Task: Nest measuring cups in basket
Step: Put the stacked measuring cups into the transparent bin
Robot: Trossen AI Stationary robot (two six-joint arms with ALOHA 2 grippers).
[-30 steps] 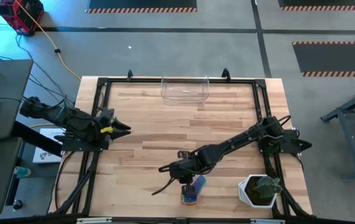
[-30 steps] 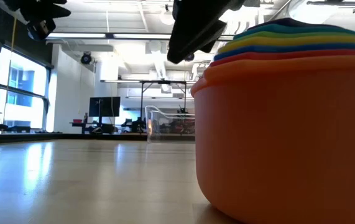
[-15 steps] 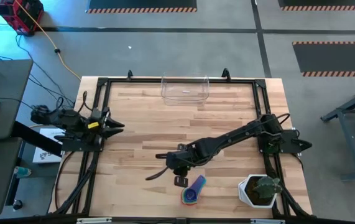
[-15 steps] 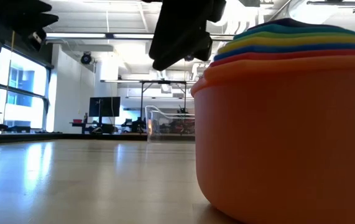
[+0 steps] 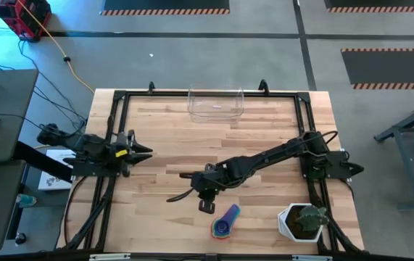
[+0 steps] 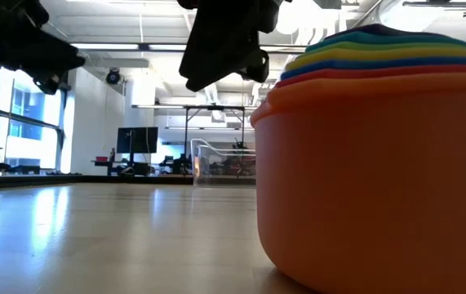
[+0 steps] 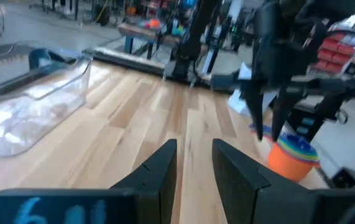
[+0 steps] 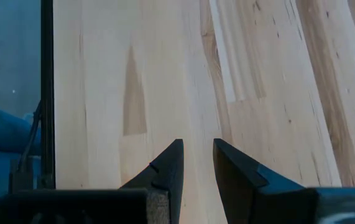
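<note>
Hovering near worktop front edge: right end effector, fingers nearly together, empty, just beside nested measuring cups; left end effector likewise narrow.

We are seeing even overhead light falling on the table, with only faint shadows lying under the arms. In the low view ceiling strips and windows are glaring, turning the arms into silhouettes, and the nested cups are looming close and soft. The left wrist view is smearing with blur.
</note>
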